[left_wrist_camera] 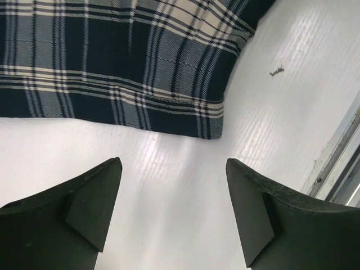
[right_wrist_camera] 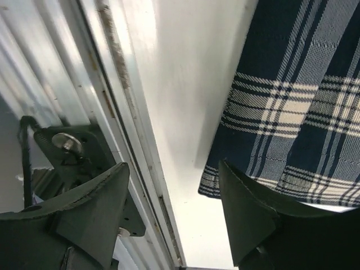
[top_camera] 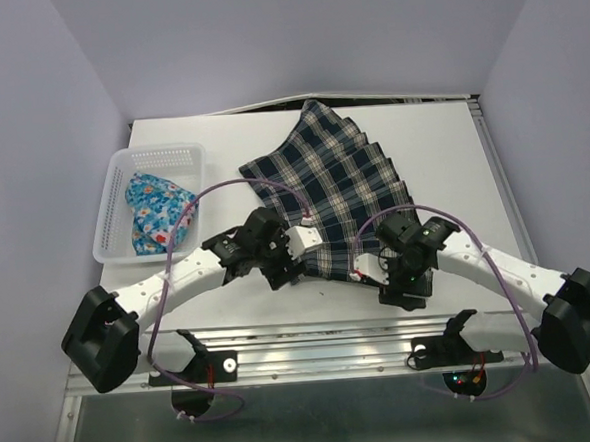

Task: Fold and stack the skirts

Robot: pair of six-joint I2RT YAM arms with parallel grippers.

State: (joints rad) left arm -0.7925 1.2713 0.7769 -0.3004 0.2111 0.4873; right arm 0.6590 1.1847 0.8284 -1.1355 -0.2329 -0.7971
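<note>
Top external view first: the plaid skirt [top_camera: 338, 193] is lying opened out flat on the table [top_camera: 441, 152], pleats fanned, with no fold in it that I can see. The floral skirt [top_camera: 154, 212] is bunched up inside the white basket [top_camera: 161, 154], close behind the left arm. So progress-wise I'd call this basically the starting line: nothing folded, nothing stacked, and the floral one hasn't even been taken out. Both arms are down low at the near hem of the plaid one, which looks to me like lining up for the first fold. On the left wrist cam, the left gripper [left_wrist_camera: 174, 169] has its jaws spread wide with only bare table between them. The skirt's hem corner sits just ahead of the gap, close to the jaws but not inside them. On the right wrist cam, the right gripper [right_wrist_camera: 174, 169] is spread wide too and isn't pinching anything. The other hem corner is right beside one finger, maybe tucked slightly behind it, and I can't tell if it's actually touching. The other finger hangs out over the metal rail [right_wrist_camera: 121, 84] at the table edge. What's left, by my reckoning: fold the plaid, fetch and fold the floral, then stack them.
</note>
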